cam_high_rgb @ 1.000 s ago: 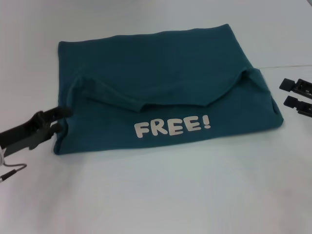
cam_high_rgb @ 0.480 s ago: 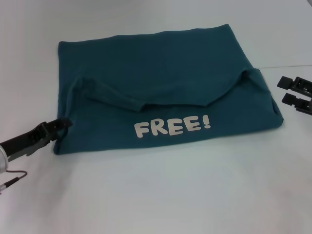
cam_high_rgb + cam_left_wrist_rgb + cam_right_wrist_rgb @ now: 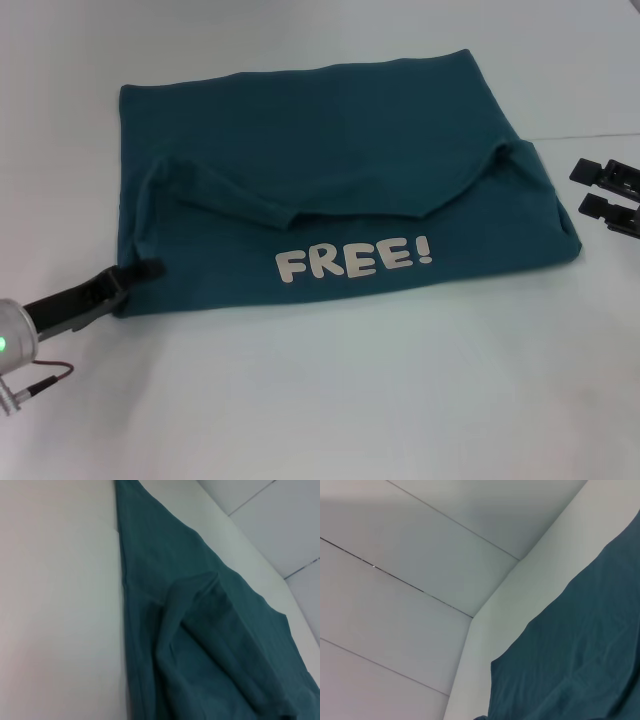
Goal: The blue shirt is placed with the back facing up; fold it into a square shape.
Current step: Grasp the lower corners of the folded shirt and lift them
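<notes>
The blue shirt (image 3: 330, 150) lies folded into a rough rectangle on the white table, its near flap showing off-white "FREE!" lettering (image 3: 353, 258). A sleeve fold sticks out across the middle left. My left gripper (image 3: 148, 269) is low at the shirt's near left corner, its tip touching or just beside the cloth edge. My right gripper (image 3: 590, 190) hovers open above the table just off the shirt's right edge, holding nothing. The left wrist view shows the shirt's (image 3: 200, 630) edge and a raised fold. Only a corner of the shirt (image 3: 580, 670) appears in the right wrist view.
The white table (image 3: 350, 400) stretches bare in front of the shirt and to both sides. A thin seam line (image 3: 590, 136) runs across the surface at the far right. A red-tipped cable (image 3: 40, 378) hangs by my left arm.
My left gripper has slid down the shirt's left edge toward the near corner and turned, showing a thinner profile. The shirt and the right gripper have stayed put.
</notes>
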You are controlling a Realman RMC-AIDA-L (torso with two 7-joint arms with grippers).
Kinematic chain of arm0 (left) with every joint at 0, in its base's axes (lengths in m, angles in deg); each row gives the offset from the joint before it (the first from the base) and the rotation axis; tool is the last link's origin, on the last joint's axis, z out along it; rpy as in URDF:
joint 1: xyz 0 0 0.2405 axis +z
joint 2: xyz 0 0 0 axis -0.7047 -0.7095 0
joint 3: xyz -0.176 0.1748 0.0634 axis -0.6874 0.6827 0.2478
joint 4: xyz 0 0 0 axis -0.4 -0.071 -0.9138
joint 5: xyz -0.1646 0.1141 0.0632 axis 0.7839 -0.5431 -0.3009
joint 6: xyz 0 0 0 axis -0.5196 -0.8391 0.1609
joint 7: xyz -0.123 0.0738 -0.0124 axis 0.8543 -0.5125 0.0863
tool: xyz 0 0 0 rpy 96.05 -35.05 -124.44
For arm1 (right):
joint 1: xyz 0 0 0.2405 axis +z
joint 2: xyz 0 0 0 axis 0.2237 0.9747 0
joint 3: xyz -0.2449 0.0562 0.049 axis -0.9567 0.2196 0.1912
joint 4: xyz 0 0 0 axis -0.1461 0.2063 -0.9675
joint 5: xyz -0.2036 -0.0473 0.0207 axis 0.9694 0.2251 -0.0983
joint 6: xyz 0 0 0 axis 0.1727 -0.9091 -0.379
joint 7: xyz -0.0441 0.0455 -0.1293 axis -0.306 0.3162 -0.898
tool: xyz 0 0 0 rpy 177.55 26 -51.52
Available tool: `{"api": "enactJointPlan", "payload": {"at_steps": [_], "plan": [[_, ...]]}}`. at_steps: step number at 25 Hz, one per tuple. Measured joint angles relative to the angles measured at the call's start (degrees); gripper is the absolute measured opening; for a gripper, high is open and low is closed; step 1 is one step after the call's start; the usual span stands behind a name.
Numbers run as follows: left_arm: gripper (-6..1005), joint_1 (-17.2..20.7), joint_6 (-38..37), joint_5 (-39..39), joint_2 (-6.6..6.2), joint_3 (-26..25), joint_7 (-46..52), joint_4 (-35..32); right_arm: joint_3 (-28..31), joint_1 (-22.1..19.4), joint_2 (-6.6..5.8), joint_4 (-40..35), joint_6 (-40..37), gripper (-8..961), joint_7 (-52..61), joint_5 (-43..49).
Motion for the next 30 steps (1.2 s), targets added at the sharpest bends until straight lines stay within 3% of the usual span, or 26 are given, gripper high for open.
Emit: {"api": "enactJointPlan", "payload": {"at_steps": [20,22,27,30], "plan": [[507,-0.57,0.83,-1.47,0.23,2.2,3.04,-0.19,0.08,-0.76,-0.13,0.09,-0.56,836,0.06,-0.14],[284,-0.37,0.45,-1.47,0.24,2.16,3.04,-0.52,0.01,-0.74,-0.19,0.15,-0.57,835,0.08,-0.02],[93,-0.02,-1.32,-1.39,0.23,1.59,3.35,-1.79,-0.48,0.06,-1.47,0.59,-0.92,835,0.6,2.41],[51,-0.28,-2.36,-1.33,-0.39,1.32,4.38,-2.22,-0.55,1.21,-3.31,0.47,-1.56,835,2.62,6.83]]}}
